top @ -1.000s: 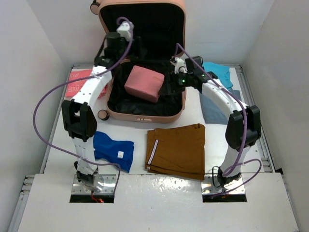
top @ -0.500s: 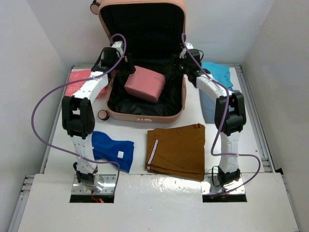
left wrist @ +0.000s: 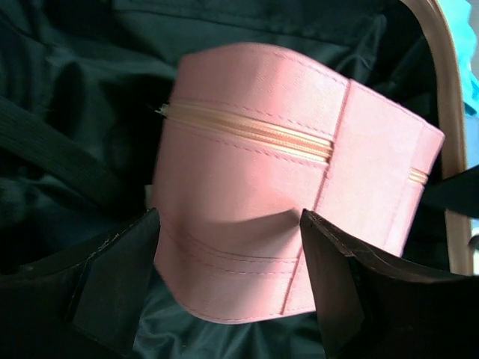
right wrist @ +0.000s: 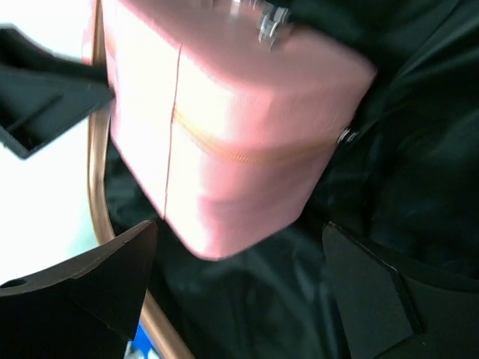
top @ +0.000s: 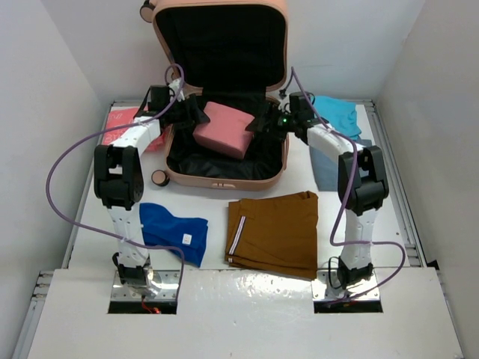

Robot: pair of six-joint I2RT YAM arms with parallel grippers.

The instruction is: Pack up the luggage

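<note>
— Left gripper (left wrist: pixel 230 217): open or closed?
— Spread wide, holding nothing. Right gripper (right wrist: pixel 239 228) is the same. Both point at the pink pouch (top: pixel 223 129) from opposite sides; I cannot tell if either touches it.
— And the surroundings?
— A white table (top: pixel 90 209), smooth, boxed in by plain white walls (top: pixel 67 52).
— Where's the luggage (top: pixel 224 178)?
— At the far middle of the table. It is a salmon-pink hard shell with rounded corners and crumpled black lining (top: pixel 217 153). The base lies flat and the lid (top: pixel 221 6) stands upright at the back, so the opening faces the arms. A dark wheel (top: pixel 158 178) sits at the left end, so its long axis seems to run left to right.
— The pouch?
— Soft, stitched and zipped, tilted inside the base.
— Anything else?
— A folded brown garment (top: pixel 273 232) and a blue garment (top: pixel 176 232), both nearer the arms.
</note>
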